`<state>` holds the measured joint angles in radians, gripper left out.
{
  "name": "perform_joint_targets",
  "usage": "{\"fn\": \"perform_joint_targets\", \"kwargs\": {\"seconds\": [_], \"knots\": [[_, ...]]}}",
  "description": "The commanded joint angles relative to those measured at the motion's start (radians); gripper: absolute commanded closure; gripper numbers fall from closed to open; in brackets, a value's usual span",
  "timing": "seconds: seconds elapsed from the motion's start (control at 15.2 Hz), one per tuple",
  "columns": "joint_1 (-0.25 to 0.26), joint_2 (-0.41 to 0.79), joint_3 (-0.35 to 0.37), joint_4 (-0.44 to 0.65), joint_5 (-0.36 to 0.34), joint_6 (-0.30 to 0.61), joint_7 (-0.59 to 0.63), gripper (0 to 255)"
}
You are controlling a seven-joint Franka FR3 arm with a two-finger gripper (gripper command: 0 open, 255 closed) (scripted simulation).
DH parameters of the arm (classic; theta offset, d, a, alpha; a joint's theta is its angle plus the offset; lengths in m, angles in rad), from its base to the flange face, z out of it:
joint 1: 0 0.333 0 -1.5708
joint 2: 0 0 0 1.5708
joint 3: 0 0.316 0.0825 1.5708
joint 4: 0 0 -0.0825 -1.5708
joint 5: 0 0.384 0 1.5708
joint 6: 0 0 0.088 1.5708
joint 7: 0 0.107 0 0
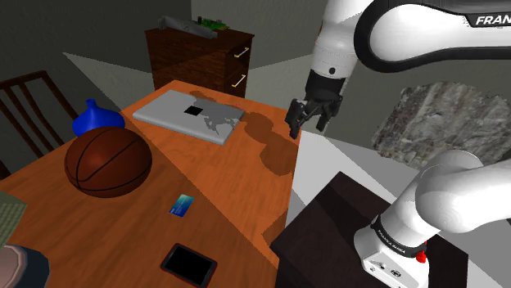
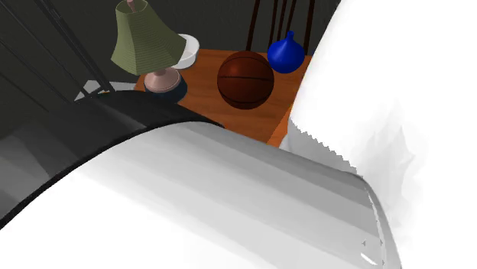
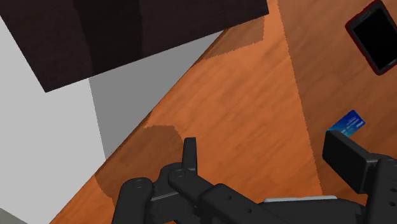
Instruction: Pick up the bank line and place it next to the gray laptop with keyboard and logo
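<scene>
A small blue bank card (image 1: 182, 205) lies flat on the orange-brown wooden table (image 1: 237, 176), toward the near end. From the wrist it appears as the card (image 3: 348, 123), close by one finger's tip and touching neither finger. The grey laptop (image 1: 190, 114) lies closed at the table's far end, a dark square logo on its lid. My gripper (image 1: 307, 121) hangs above the table's edge at the shoulder view's right of the laptop, well away from the card. In the wrist view the gripper (image 3: 264, 149) is open, with only bare table wood between its fingers.
A brown basketball (image 1: 108, 161) and a blue vase (image 1: 97, 119) stand at the table's left. A black phone (image 1: 188, 263) lies near the front edge. A wooden dresser (image 1: 201, 57) stands beyond the table and a chair (image 1: 29, 102) beside it. The dark stand (image 1: 344, 237) adjoins the table. A green-shaded lamp (image 2: 145, 42) stands on the table.
</scene>
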<state>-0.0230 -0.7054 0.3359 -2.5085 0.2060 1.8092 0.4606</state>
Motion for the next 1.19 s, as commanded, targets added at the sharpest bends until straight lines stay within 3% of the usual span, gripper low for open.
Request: {"fn": "perform_joint_targets", "kwargs": {"seconds": [0.0, 0.33, 0.66, 0.86, 1.12], "knots": [[-0.007, 0.050, 0.059, -0.008, 0.021, 0.070, 0.081, 0], [-0.043, 0.198, 0.199, 0.004, 0.033, 0.229, 0.277, 0], [-0.116, 0.397, 0.348, 0.060, -0.037, 0.380, 0.509, 0], [-0.171, 0.546, 0.433, 0.114, -0.149, 0.456, 0.685, 0], [-0.199, 0.783, 0.487, 0.213, -0.396, 0.511, 0.975, 0]]}}
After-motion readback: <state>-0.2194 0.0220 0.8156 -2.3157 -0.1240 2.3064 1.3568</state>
